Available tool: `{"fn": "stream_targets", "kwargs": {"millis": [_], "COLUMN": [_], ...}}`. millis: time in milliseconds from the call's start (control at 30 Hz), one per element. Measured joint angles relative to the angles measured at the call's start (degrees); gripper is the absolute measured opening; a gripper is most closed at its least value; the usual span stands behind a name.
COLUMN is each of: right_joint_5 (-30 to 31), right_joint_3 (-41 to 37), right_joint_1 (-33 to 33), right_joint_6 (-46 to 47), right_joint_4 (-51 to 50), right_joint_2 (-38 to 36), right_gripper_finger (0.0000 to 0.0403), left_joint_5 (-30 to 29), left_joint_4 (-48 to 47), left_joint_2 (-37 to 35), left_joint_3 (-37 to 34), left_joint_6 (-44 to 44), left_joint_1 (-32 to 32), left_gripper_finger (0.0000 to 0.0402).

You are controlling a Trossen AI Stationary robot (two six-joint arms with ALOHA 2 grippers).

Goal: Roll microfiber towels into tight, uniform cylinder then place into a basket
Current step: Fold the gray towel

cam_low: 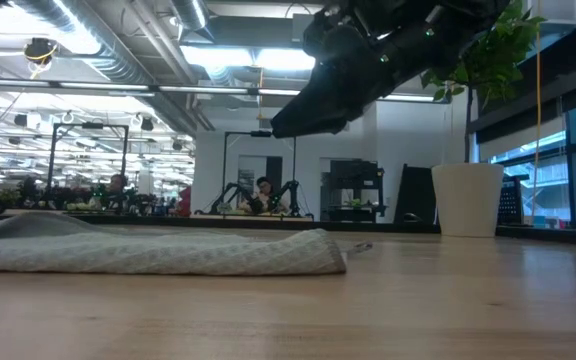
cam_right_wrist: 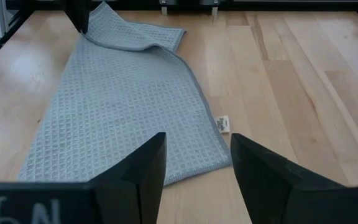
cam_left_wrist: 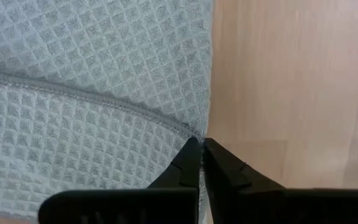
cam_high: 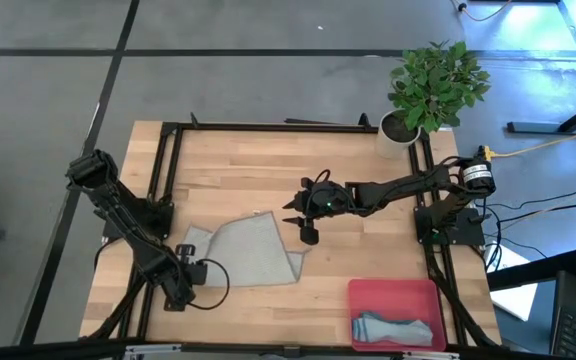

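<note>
A pale grey-green microfiber towel (cam_high: pixel 248 252) lies spread on the wooden table, with a white tag (cam_right_wrist: pixel 224 124) at one edge. My left gripper (cam_high: pixel 185 252) stands over its left end, pointing down and shut on it. That end is raised and folded over (cam_right_wrist: pixel 135 34). My right gripper (cam_right_wrist: pixel 197 162) hovers open above the towel's right end, touching nothing. The pink basket (cam_high: pixel 360 300) sits at the near right. In it lies a rolled teal-blue towel (cam_high: pixel 396 328). My left gripper pinches the grey-green towel's edge (cam_left_wrist: pixel 191 129) between its two fingertips, where a stitched hem meets the side. The fingers come from above, pointing down. The pinched end is lifted a little and lapped over the cloth, the remainder of which lies flat on the table.
A potted plant (cam_high: pixel 433 85) in a white pot (cam_low: pixel 466 198) stands at the far right corner. Black frame rails (cam_high: pixel 168 180) run along the table's left, far and right sides. Bare wood (cam_high: pixel 318 290) lies between the towel and the basket.
</note>
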Motion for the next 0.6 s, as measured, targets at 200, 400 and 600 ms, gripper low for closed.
{"fn": "stream_targets", "kwargs": {"millis": [200,400,600], "right_joint_5": [0.0,0.0,0.0], "right_joint_3": [0.0,0.0,0.0], "right_joint_1": [0.0,0.0,0.0], "right_joint_6": [0.0,0.1,0.1], "right_joint_4": [0.0,0.0,0.0], "right_joint_2": [0.0,0.0,0.0], "right_gripper_finger": [0.018,0.018,0.018], "left_joint_5": [0.0,0.0,0.0], "left_joint_4": [0.0,0.0,0.0], "left_joint_2": [0.0,0.0,0.0], "left_joint_3": [-0.1,-0.1,-0.1], "left_joint_6": [-0.1,-0.1,0.1], "left_joint_1": [0.0,0.0,0.0], "left_gripper_finger": [0.0031,0.0055,0.0045]}}
